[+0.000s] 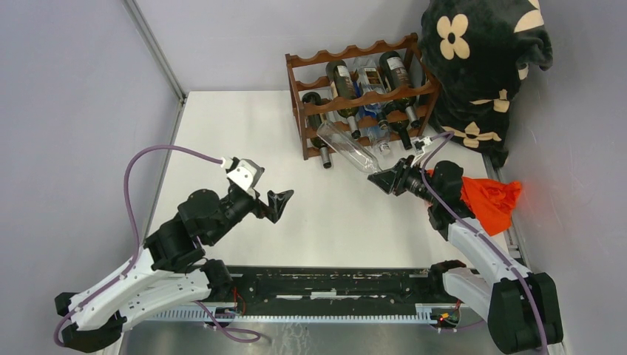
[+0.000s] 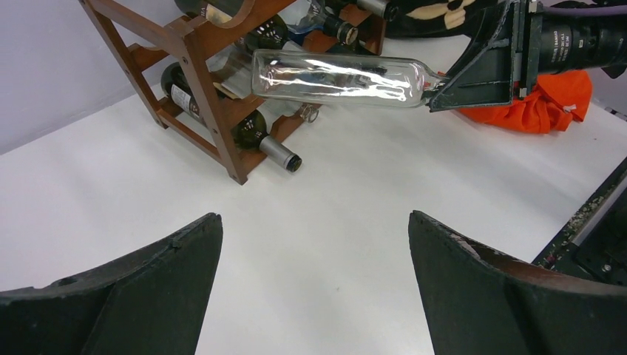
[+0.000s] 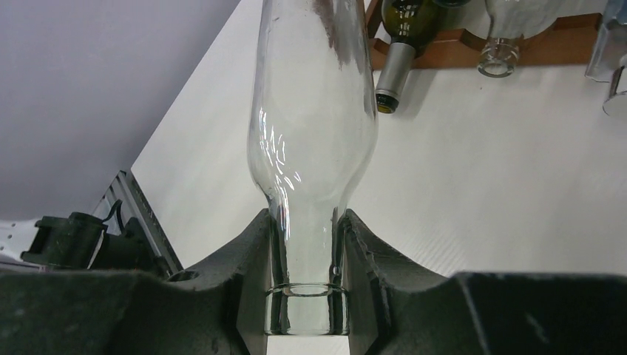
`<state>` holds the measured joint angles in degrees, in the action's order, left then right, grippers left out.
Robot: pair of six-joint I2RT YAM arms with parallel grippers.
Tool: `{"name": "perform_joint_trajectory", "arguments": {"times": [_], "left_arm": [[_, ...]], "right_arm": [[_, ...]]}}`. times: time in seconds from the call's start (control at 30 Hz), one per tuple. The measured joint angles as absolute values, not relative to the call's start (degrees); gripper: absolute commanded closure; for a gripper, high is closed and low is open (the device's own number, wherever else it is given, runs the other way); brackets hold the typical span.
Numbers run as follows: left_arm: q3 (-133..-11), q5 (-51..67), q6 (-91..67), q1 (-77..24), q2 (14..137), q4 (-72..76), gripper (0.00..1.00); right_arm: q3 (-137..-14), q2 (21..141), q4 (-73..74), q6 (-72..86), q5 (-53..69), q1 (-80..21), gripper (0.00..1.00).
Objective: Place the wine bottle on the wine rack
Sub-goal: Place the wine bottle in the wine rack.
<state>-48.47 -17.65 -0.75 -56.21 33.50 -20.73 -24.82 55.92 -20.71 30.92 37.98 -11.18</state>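
Your right hand (image 1: 381, 178): clamped on wine bottle (image 1: 347, 148) neck, base at wine rack (image 1: 299, 111) front. Your left hand (image 1: 280, 201): apart.

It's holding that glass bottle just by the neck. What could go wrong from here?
The right gripper pinches only the neck of the clear bottle, so the long body could sag or slip out. Its base is near the wine rack. A misaimed push might hit a wooden rail or the dark bottle on the lowest tier.
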Motion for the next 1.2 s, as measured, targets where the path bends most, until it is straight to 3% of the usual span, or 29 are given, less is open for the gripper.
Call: {"name": "perform_joint_trajectory", "arguments": {"times": [1.2], "left_arm": [[-51.3,-17.8,0.9,-56.2,40.9,-20.9,0.0]], "right_arm": [[-34.5,74.9,-32.4,39.3,29.5,-16.4,1.0]]}}
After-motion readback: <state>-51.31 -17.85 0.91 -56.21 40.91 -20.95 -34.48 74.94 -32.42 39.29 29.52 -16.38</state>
